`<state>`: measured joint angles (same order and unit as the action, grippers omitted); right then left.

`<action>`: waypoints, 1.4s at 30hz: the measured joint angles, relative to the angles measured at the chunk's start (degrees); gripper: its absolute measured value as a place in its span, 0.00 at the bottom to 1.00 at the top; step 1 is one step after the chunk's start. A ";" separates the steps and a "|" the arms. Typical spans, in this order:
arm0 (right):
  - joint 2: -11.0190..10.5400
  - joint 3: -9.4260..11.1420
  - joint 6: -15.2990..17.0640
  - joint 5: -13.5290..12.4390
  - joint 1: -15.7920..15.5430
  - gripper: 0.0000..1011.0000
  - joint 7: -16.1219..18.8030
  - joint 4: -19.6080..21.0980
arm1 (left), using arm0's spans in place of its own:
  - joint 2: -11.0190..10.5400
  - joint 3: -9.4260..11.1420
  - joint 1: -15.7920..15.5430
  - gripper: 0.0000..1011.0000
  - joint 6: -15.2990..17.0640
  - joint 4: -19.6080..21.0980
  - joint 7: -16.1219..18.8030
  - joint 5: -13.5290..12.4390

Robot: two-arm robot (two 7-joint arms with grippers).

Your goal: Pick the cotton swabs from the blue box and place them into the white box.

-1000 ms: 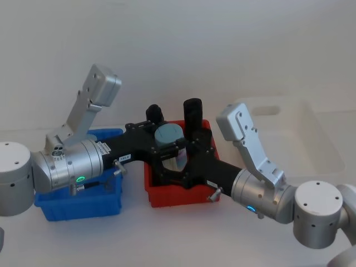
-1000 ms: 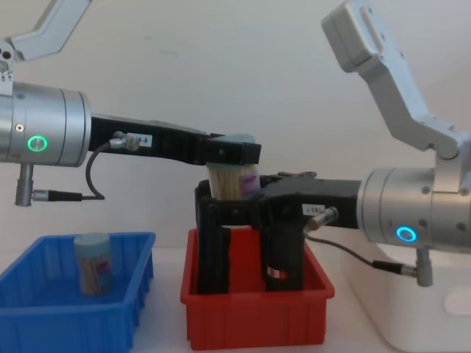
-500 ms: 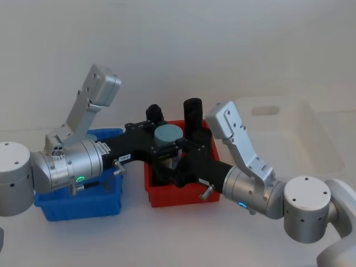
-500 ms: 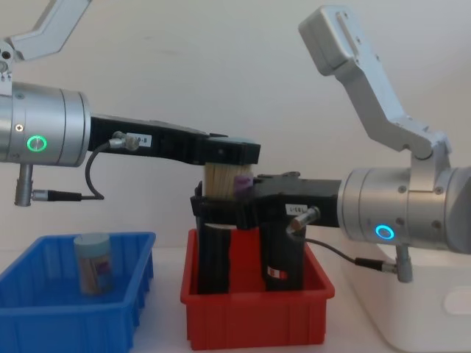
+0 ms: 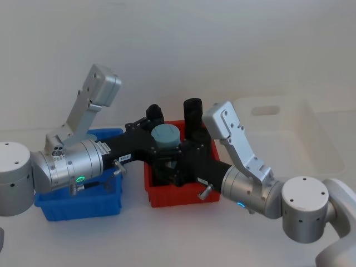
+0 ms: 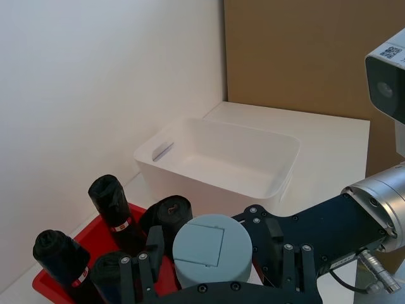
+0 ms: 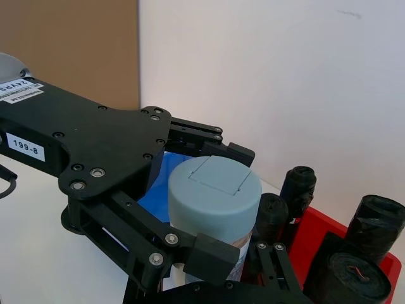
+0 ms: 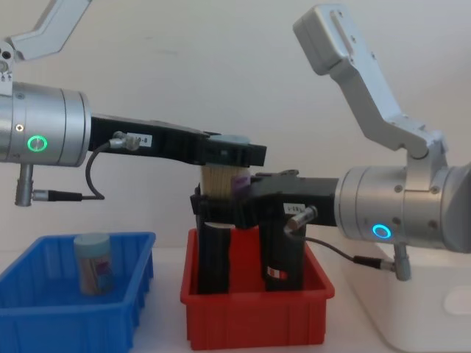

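Left gripper [image 8: 229,154] is open around the cotton swab jar [image 8: 218,182], well above the red bin [image 8: 257,321] rim and its black rolls [image 6: 111,202]. Right gripper [image 8: 221,207] is clamped on the jar. White box [image 5: 331,146] lies open at the bin's 3 o'clock. Blue box [image 8: 44,323], at 9, holds a second jar [image 8: 93,262].

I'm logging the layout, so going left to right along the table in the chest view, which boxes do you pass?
blue box → red bin → white box
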<state>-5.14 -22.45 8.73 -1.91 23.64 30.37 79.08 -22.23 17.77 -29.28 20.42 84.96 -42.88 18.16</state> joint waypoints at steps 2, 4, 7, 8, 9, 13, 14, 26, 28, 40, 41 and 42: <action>-0.11 0.00 0.01 0.09 -0.12 0.64 -0.33 0.23 | 0.00 0.00 0.00 0.99 0.00 0.00 -0.01 -0.01; -0.24 0.01 0.04 0.15 -0.27 0.64 -0.76 0.56 | 0.00 0.00 0.00 0.99 0.00 0.00 -0.01 -0.01; -0.62 0.13 0.15 0.29 -0.72 0.64 -1.83 1.34 | 0.00 0.00 0.00 0.99 0.00 0.00 -0.01 -0.01; -0.86 0.24 0.22 0.33 -0.99 0.64 -2.50 1.80 | 0.00 0.00 0.00 0.99 0.00 0.00 -0.02 -0.01; -0.98 0.30 0.26 0.33 -1.14 0.64 -2.82 2.04 | 0.00 0.00 0.00 0.99 0.00 0.00 -0.02 -0.01; -1.85 0.82 0.40 0.20 -2.09 0.64 -4.75 3.62 | 0.00 0.00 0.00 0.99 0.00 0.00 -0.02 -0.01; -2.06 0.96 0.42 0.12 -2.30 0.64 -5.14 3.95 | 0.00 0.00 0.00 0.99 0.01 0.00 -0.02 -0.01; -6.27 4.10 0.34 -3.37 -6.33 0.64 -12.44 9.48 | 0.00 0.00 0.00 0.99 0.01 0.00 -0.02 -0.01; -7.11 4.85 0.20 -4.21 -7.03 0.64 -13.98 10.22 | 0.00 0.00 0.00 0.99 0.01 0.00 -0.02 -0.01; -10.17 8.40 -0.71 -7.88 -8.85 0.64 -20.95 10.19 | 0.00 0.00 0.00 0.99 0.01 0.00 -0.02 -0.01; -10.37 8.76 -0.80 -8.32 -8.78 0.64 -21.75 9.49 | 0.00 0.00 0.00 0.99 0.01 0.00 -0.02 -0.01; -10.47 9.00 -0.83 -8.50 -8.67 0.64 -22.09 8.93 | 0.00 0.00 0.00 0.99 0.01 0.00 -0.02 -0.01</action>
<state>-15.61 -13.45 7.91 -10.41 14.97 8.28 88.01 -22.23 17.77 -29.28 20.43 84.96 -42.90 18.15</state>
